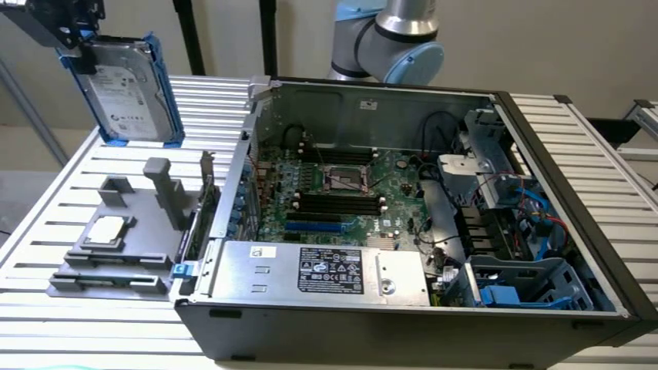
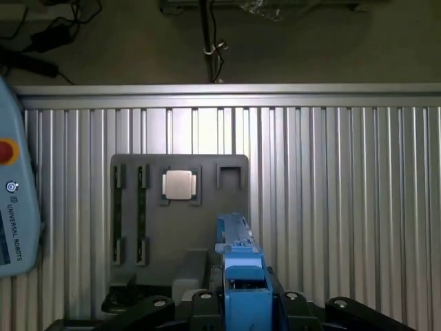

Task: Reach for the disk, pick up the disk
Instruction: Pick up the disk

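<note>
One gripper (image 1: 74, 45) is clamped on the upper end of the disk (image 1: 129, 89) and holds it upright. The disk hangs above the grey fixture (image 1: 123, 258), clear of it. A square chip (image 1: 106, 230) sits on the fixture, and the open case (image 1: 411, 324) stands just beside it.

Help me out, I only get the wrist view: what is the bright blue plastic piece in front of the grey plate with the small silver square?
Observer: It is the plastic frame around a flat silver-grey hard drive with a white printed label; the exterior view shows the labelled face.
Operator: Is anything holding it?
Observer: Yes. The black claw grips its upper end, and the drive hangs upright, apart from the grey plastic holder.
Operator: What else is around?
Observer: An open black computer case lies beside the holder, on the exterior view's right.
</note>
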### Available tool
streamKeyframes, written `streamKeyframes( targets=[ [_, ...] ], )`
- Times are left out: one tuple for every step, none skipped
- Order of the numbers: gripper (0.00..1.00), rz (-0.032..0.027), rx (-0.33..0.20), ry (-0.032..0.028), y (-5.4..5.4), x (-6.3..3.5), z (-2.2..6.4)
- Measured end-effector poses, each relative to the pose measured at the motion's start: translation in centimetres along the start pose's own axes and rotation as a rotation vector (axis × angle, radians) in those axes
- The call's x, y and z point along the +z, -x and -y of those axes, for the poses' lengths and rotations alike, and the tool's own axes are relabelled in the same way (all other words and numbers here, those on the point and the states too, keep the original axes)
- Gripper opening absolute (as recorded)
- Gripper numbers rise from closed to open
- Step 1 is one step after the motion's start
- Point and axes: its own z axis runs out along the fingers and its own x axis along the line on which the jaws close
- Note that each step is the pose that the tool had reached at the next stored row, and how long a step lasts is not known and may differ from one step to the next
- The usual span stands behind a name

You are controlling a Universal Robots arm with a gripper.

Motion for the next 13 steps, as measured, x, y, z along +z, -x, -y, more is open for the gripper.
streamKeyframes(
  targets=[
    [0.33, 0.0002, 0.000, 0.0002, -0.1, -0.45, 0.44],
    [0.33, 0.0002, 0.000, 0.0007, -0.1, -0.91, 0.88],
    [0.33, 0.0001, 0.000, 0.0015, -0.2, -1.40, 1.35],
    [0.33, 0.0002, 0.000, 0.0021, -0.3, -1.87, 1.80],
    [0.33, 0.0002, 0.000, 0.0031, -0.4, -2.33, 2.25],
    [0.33, 0.0000, 0.000, 0.0041, -0.5, -2.77, 2.68],
    [0.33, 0.0001, 0.000, 0.0050, -0.6, -3.23, 3.13],
    [0.33, 0.0001, 0.000, 0.0061, -0.6, -3.70, 3.58],
    [0.33, 0.0000, 0.000, 0.0074, -0.8, -4.19, 4.05],
    [0.33, 0.0000, 0.000, 0.0084, -0.9, -4.64, 4.50],
    [0.33, 0.0000, 0.000, 0.0094, -1.0, -5.08, 4.92],
    [0.33, 0.0000, 0.000, 0.0104, -1.1, -5.53, 5.36],
    [0.33, 0.0000, 0.000, 0.0114, -1.2, -6.00, 5.82]
  ],
)
